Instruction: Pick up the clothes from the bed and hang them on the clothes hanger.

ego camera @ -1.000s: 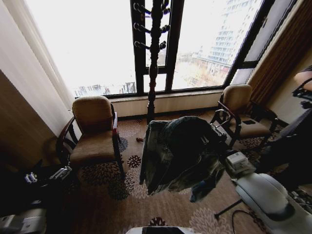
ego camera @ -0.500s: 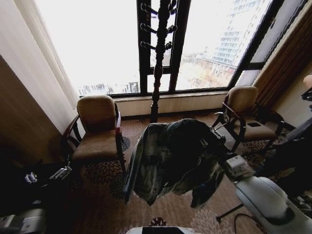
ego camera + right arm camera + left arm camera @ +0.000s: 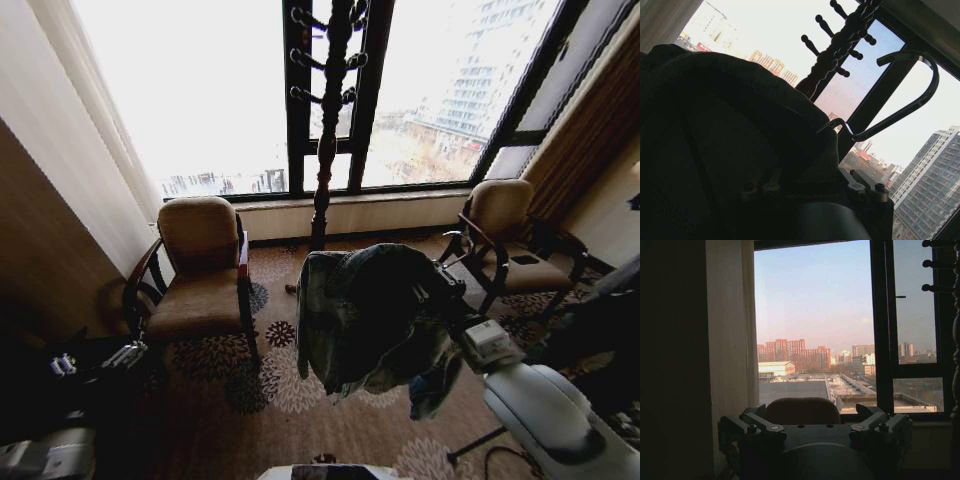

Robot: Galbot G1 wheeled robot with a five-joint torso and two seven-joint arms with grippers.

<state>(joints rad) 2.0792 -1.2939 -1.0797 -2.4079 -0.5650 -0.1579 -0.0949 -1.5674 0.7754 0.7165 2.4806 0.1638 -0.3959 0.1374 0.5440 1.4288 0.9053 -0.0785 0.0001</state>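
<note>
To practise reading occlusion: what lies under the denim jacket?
The denim jacket drapes over the right arm's end; a hanger hook pokes out. The right gripper is only partly covered.

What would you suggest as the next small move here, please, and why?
Probably drive a little closer to the coat stand. The denim jacket already hangs from the right tool, its wire hook pointing up, but the stand's pegs are farther off and higher.
</note>
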